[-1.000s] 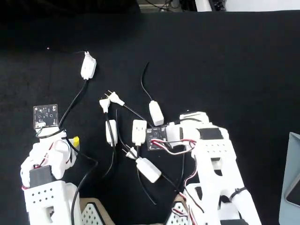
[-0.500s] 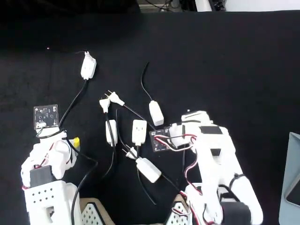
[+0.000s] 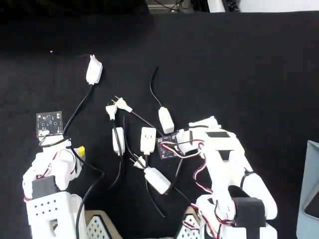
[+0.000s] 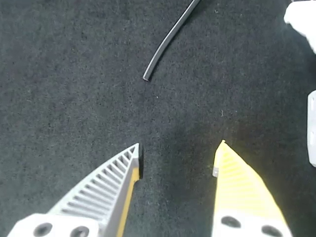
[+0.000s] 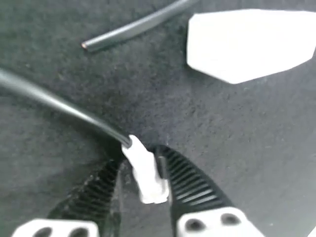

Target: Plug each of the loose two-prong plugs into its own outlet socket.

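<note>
You get soft, even light from above. The black surface (image 3: pixel 259 74) reads dim, while the plug (image 5: pixel 144 177) in the right tool (image 5: pixel 140 163) and the white block (image 5: pixel 252 44) beyond it glare pale; faint shadow pools under the plug.

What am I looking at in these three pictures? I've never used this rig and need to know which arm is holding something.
You are seeing two small white robot arms, the left arm and the right arm, side by side at a table covered in black cloth. The high view looks down from a fixed camera. The other two pictures come from a camera on each arm's wrist, looking along its gripper.

On the cloth lie white socket blocks and loose two-prong plugs on black leads.

The left gripper hangs open over bare cloth and holds nothing; one of its fingers is yellow. The right gripper is shut on a small white plug, whose black cable runs away from it. A white block lies just beyond.
</note>
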